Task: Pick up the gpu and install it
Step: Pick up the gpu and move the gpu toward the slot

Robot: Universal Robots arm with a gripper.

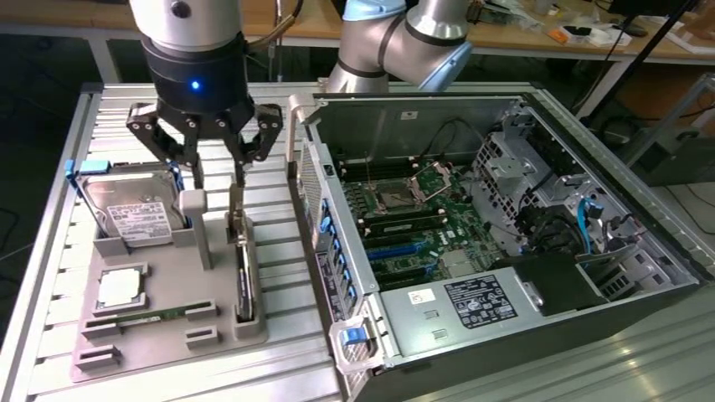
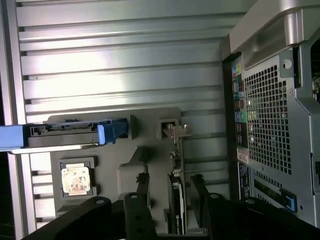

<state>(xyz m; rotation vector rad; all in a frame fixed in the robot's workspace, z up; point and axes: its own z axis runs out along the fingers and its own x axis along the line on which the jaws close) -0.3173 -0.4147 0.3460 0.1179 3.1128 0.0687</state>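
Gripper [image 1: 218,172] open above the gpu [image 1: 244,268]
The fingers [image 2: 142,185] are spread on both sides of it, not touching. The gpu is kept on edge in the grey tray [image 1: 167,339], at 6 o'clock from the gripper; the computer case [image 1: 391,109] is seen at 3 o'clock.

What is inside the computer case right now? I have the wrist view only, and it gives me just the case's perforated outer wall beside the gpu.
Observer: The case lies open, its motherboard exposed, and the blue slots look empty.
Operator: How close is the hand to the gpu, seen from the side?
Observer: The hand hangs low over the gpu, fingertips near its top edge. The card stands on edge in the grey holder.
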